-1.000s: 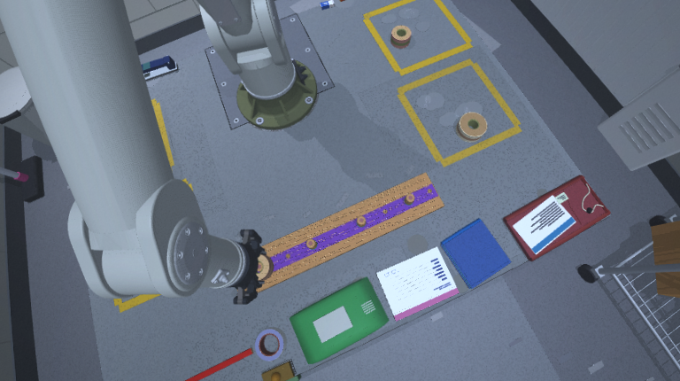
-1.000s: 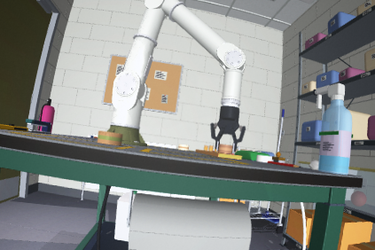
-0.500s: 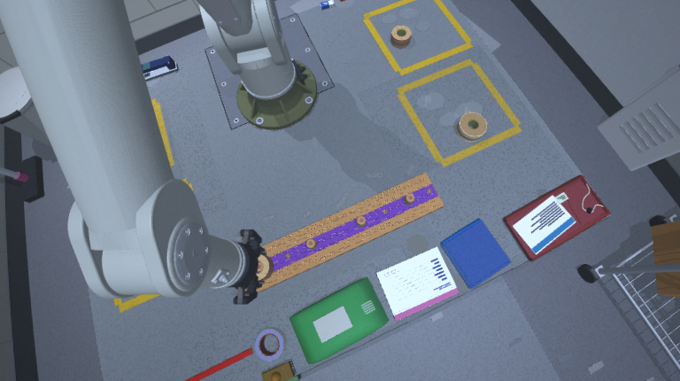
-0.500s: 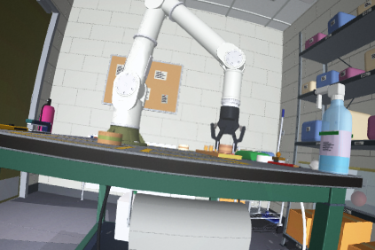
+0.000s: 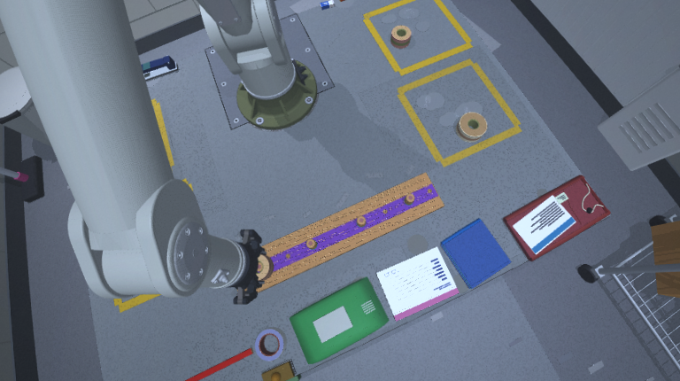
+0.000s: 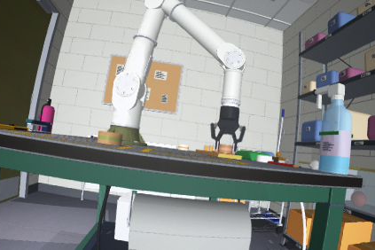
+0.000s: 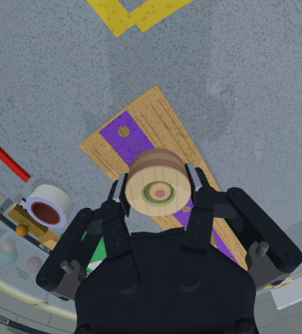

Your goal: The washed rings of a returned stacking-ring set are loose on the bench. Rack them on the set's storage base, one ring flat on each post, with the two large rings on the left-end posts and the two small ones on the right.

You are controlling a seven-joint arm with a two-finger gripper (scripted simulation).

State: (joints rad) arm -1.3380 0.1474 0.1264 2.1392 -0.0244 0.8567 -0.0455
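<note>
My gripper [image 5: 250, 266] [image 6: 226, 142] [image 7: 157, 188] hangs over the left end of the storage base [image 5: 346, 231] [image 7: 156, 154], a long wooden strip with a purple band and a row of posts. Between its fingers is a large wooden ring [image 7: 156, 184] [image 5: 262, 266] [image 6: 225, 148], lying flat with the left-end post showing through its hole. The other posts [image 5: 361, 220] stand bare. Two more rings lie loose in yellow-taped squares behind the base, one in the far square [image 5: 401, 35] and one in the nearer square [image 5: 472, 126]. The gripper is still closed on the large ring.
The arm's pedestal [image 5: 273, 96] stands behind the base. In front of it lie a green case [image 5: 338, 322], a printed sheet [image 5: 417, 281], a blue pad [image 5: 475, 252] and a red folder [image 5: 556, 216]. A tape roll [image 5: 269, 344] and a red rod [image 5: 220, 366] lie near the front left.
</note>
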